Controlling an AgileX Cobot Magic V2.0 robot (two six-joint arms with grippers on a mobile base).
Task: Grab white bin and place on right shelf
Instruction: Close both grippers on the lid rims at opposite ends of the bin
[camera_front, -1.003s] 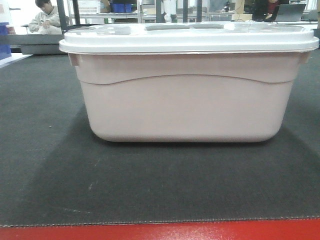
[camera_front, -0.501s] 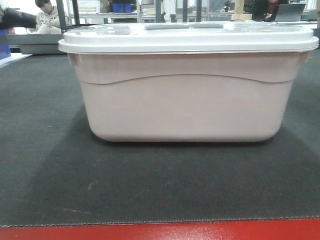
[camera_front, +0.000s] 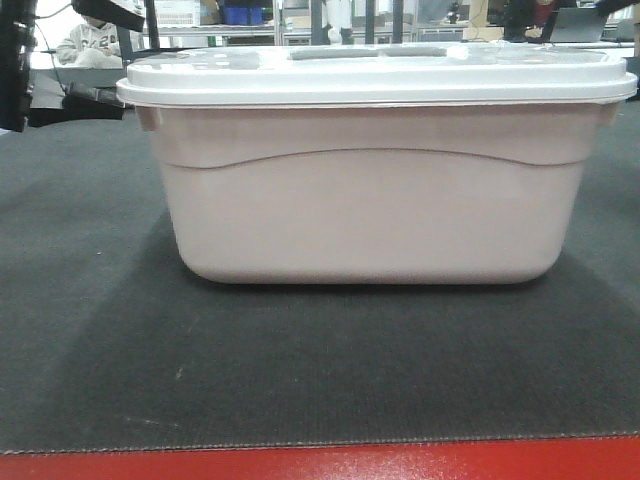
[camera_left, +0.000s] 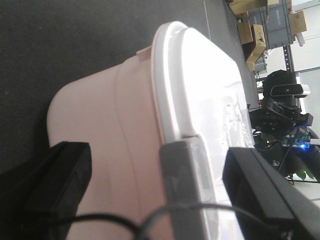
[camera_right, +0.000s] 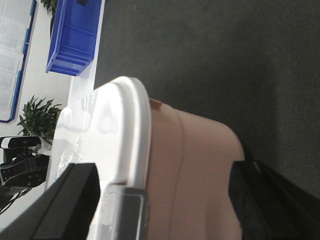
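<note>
Mat (camera_front: 300, 370): dark and flat, with a red strip (camera_front: 320, 462) along its front edge.
Bin (camera_front: 365, 200): sits on the middle of the mat with its lid (camera_front: 370, 78) on. Its long way runs left to right, so one short end faces each arm.
Left gripper (camera_left: 157, 172): wide open at the bin's left end, holding nothing. One finger is up by the lid, one down by the wall.
Right gripper (camera_right: 165, 192): wide open the same way at the right end.
Nearer arm: both look close; I cannot pick one.
Grey clip (camera_left: 182, 190): on the end rim, between the left fingers. It looks like the spot to pinch.
</note>
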